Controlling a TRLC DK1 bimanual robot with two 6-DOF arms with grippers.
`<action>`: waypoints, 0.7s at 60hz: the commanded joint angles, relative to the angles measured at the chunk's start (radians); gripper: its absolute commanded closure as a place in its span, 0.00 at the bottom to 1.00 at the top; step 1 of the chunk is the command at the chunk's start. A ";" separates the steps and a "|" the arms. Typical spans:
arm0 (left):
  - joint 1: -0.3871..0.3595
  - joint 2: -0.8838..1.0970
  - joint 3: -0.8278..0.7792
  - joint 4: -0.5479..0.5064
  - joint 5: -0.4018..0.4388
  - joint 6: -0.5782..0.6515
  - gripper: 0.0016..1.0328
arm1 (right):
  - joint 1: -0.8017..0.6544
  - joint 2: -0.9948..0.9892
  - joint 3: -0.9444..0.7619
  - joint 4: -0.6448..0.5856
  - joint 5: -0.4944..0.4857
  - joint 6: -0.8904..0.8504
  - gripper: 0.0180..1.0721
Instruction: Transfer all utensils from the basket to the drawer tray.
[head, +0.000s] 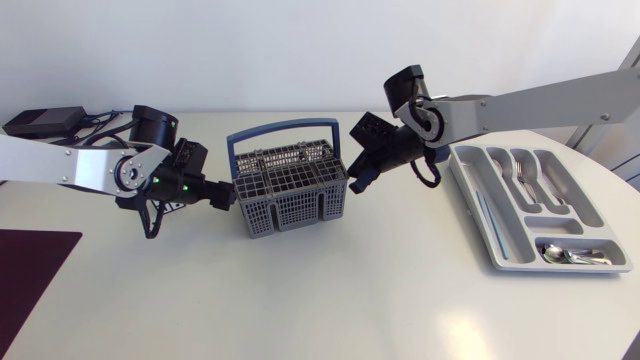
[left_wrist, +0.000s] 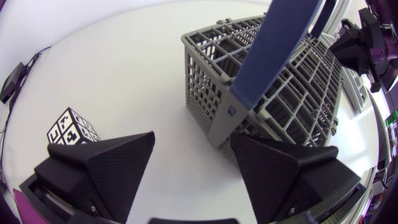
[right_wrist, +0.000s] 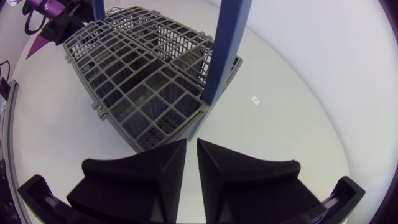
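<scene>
Basket (head: 288, 185) interior unreadable beneath its grid; piled spoons (head: 575, 255) in tray (head: 470, 192) uncountable.

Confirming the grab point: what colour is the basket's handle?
Blue handle on a grey basket; clearest in the head view.

The head camera looks down over the table (head: 300, 300). Both wrist cameras closely face the basket (head: 290, 207) from opposite sides.

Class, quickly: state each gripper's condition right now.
Left matte black gripper: open, holding nothing.
Right matte black gripper: closed, empty.
</scene>
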 joint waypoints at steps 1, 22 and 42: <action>-0.026 0.029 0.041 0.025 0.001 0.003 0.18 | 0.011 0.018 0.012 -0.022 -0.057 0.026 0.90; -0.102 0.048 0.059 0.048 0.001 0.000 0.18 | 0.052 -0.160 -0.163 -0.025 -0.109 0.002 0.91; -0.171 0.019 0.036 0.043 0.002 0.003 0.18 | 0.035 -0.331 -0.366 -0.029 -0.080 0.000 0.90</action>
